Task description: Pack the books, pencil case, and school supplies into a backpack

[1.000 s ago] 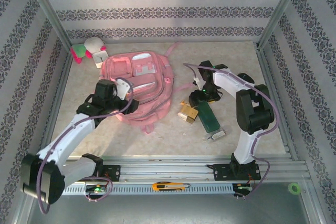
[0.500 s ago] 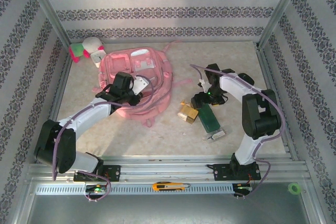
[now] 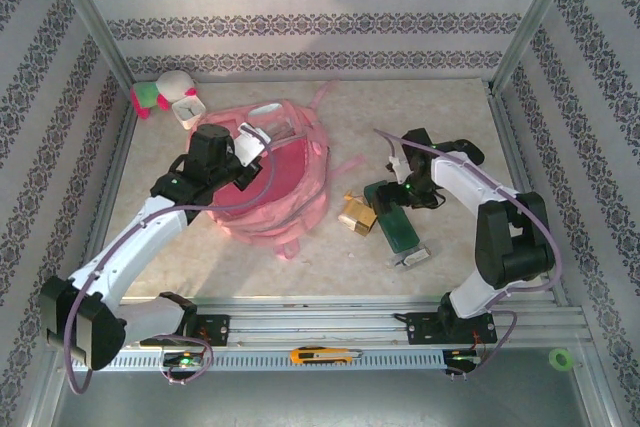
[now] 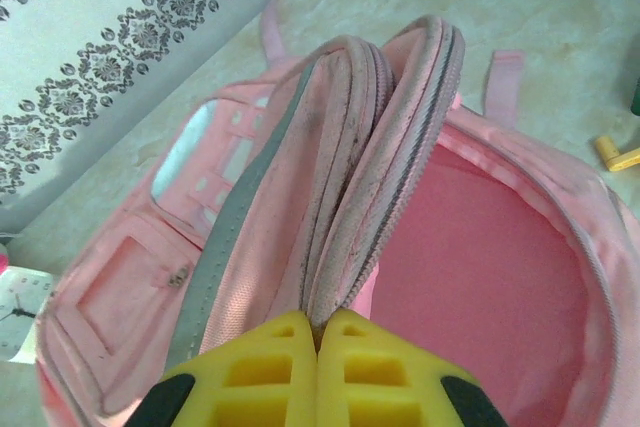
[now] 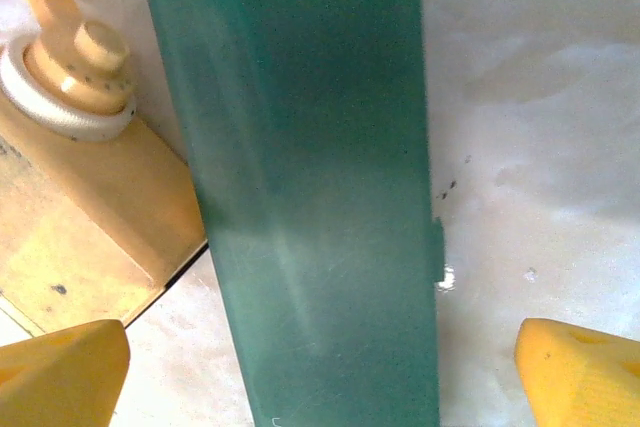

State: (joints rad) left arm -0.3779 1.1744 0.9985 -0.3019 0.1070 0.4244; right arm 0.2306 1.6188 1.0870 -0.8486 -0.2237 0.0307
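Left gripper [image 4: 318, 347]: clamping shut on the backpack [image 3: 285, 182] rim, holding it open, centre-left.
Right gripper [image 5: 320, 377]: standing wide open, straddling the pencil case [image 5: 300, 147], centre-right, gripping nothing.
Progress: gold supplies [image 3: 357, 215] lying beside it on the table [image 3: 450, 117]; packing barely beginning, I'd judge.

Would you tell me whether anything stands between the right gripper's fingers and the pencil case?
Nothing covers the pencil case; the right gripper straddles it, fingers open. A gold-tan box lies close beside one long side and may block the finger there.
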